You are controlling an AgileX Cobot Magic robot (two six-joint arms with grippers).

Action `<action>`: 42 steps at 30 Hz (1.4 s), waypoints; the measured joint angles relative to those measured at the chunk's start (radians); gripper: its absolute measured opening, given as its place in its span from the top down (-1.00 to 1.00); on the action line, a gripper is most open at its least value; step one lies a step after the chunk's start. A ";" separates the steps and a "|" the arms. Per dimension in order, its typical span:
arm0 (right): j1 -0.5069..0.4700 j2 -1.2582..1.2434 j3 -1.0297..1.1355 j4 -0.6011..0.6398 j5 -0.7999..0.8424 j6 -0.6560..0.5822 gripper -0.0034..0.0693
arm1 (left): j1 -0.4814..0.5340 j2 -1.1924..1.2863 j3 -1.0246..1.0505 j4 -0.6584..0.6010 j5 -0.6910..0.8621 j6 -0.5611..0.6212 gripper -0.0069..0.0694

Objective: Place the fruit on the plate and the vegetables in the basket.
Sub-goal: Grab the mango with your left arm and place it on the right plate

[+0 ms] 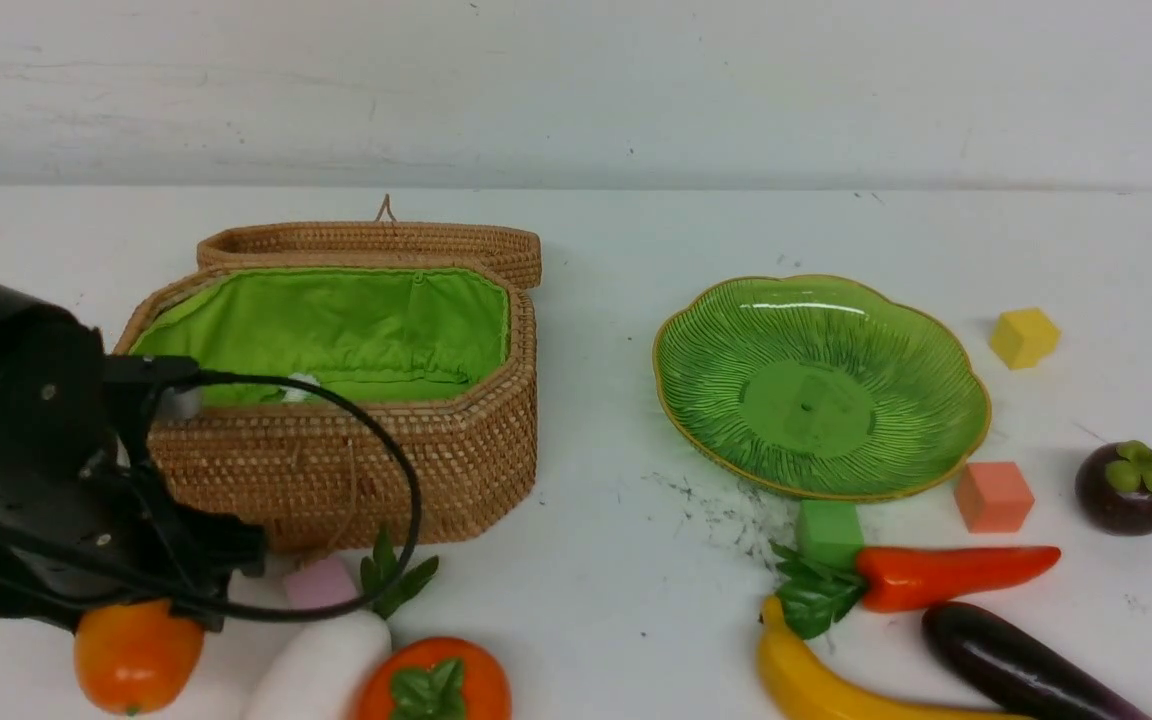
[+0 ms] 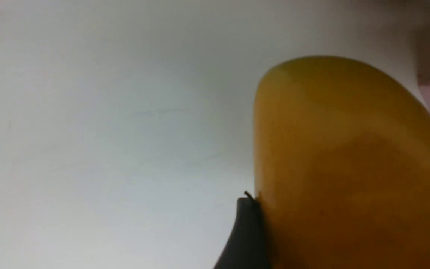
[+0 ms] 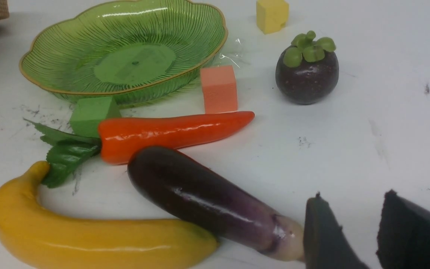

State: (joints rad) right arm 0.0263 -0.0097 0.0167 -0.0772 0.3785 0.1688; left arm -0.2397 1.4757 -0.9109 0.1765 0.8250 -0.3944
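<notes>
White bench (image 1: 616,560) under a pale wall (image 1: 576,90) carries all the toys. My left pincer (image 1: 131,612) has the mango (image 1: 136,655) between its jaws. Its jaws are set wide, and one dark finger (image 2: 246,228) lies against the side of the mango. The other finger is hidden, so I cannot tell if it really pinches the fruit. Just beside this pincer, toward the middle of the bench, are the radish (image 1: 321,670) and the persimmon (image 1: 436,685). The basket (image 1: 386,450) stands beyond it with the lid folded back.

My right pincer (image 3: 354,198) is spread, with only bare bench between its jaws. The pale end of the eggplant (image 3: 207,198) is right at one of its fingers; I cannot tell if they touch. The banana (image 3: 99,239) lies against the eggplant, farther from the pincer. Ahead of the pincer is the pepper (image 3: 174,132), then the plate (image 3: 69,63) with nothing on it. The mangosteen (image 3: 306,74) stands well ahead, apart from the rest.
</notes>
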 joint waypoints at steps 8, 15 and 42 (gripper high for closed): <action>0.000 0.000 0.000 0.000 0.000 0.000 0.23 | 0.000 -0.116 0.000 -0.019 0.041 -0.001 -0.68; 0.000 0.000 0.000 0.000 0.000 0.000 0.23 | 0.000 -0.174 0.000 -0.026 0.058 -0.001 -0.68; 0.000 0.000 0.000 0.000 0.000 0.000 0.23 | 0.000 -0.215 -0.071 -0.220 0.065 0.071 -0.68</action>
State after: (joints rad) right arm 0.0263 -0.0097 0.0167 -0.0772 0.3785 0.1688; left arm -0.2397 1.2609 -0.9816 -0.0437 0.8904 -0.3237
